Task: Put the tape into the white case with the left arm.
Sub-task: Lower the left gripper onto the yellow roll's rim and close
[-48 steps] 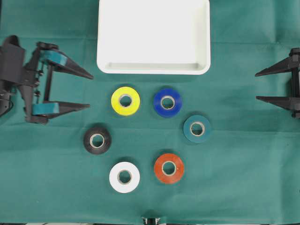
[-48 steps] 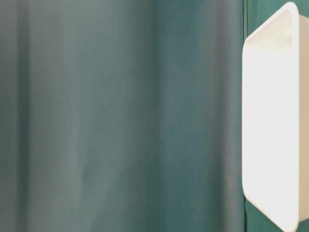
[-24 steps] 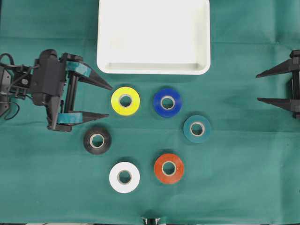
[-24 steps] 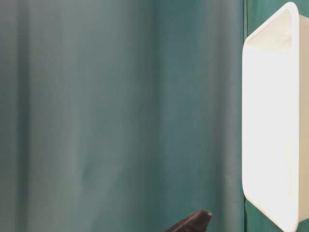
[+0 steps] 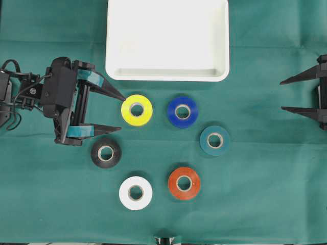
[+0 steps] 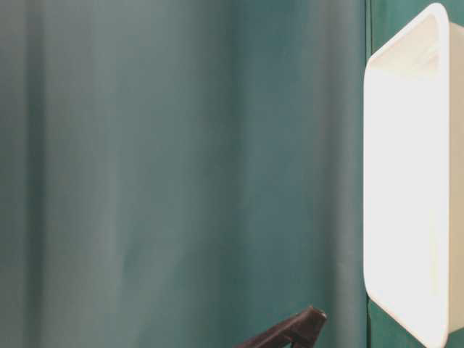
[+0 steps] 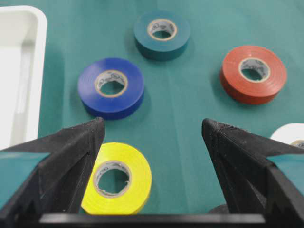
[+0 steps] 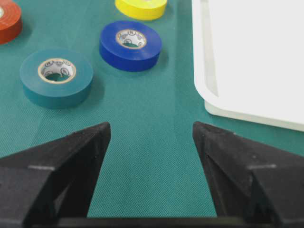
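Six tape rolls are laid flat on the green-covered desk (image 5: 265,204) below the white case (image 5: 167,40). Nearest the left end effector (image 5: 121,113) is the yellow tape (image 5: 137,109), just beyond its fingertips and partly behind the upper finger in the wrist view. Its jaws are spread wide, holding nothing. The right end effector (image 5: 281,95) is held apart too, well off.

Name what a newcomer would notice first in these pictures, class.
Six tape rolls on green cloth catch the eye: yellow, blue, teal, black, white and red. Above them lies the empty white case. The left claw hangs open just left of the yellow roll.
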You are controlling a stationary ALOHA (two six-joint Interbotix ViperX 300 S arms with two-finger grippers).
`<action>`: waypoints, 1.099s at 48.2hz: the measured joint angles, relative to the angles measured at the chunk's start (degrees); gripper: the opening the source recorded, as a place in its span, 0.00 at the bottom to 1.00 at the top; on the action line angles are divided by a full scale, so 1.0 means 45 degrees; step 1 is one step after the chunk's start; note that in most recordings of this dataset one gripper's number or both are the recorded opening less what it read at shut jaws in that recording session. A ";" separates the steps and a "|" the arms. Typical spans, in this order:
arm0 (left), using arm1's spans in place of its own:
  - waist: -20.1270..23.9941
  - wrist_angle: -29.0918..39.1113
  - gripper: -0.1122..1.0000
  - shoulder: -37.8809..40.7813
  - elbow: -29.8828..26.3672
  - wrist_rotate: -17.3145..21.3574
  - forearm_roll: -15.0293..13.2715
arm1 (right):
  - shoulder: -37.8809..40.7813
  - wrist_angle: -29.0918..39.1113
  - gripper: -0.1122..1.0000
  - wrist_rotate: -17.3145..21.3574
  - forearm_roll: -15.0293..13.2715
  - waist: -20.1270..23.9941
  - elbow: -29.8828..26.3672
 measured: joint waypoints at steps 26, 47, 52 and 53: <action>-0.0156 0.1328 0.96 0.0234 -0.0645 -0.0215 -0.0020 | 0.0000 0.0000 0.97 0.0000 -0.0996 0.0000 0.0020; -0.0195 0.3008 0.96 0.1504 -0.1660 -0.0273 -0.0039 | 0.0000 0.0000 0.97 0.0000 -0.1172 0.0000 0.0020; -0.0195 0.3301 0.96 0.1660 -0.1797 -0.0273 -0.0020 | 0.0000 0.0000 0.97 0.0000 -0.1172 0.0020 0.0020; -0.0195 0.3359 0.96 0.1680 -0.1816 -0.0293 -0.0020 | 0.0000 0.0000 0.97 0.0000 -0.1152 0.0000 0.0020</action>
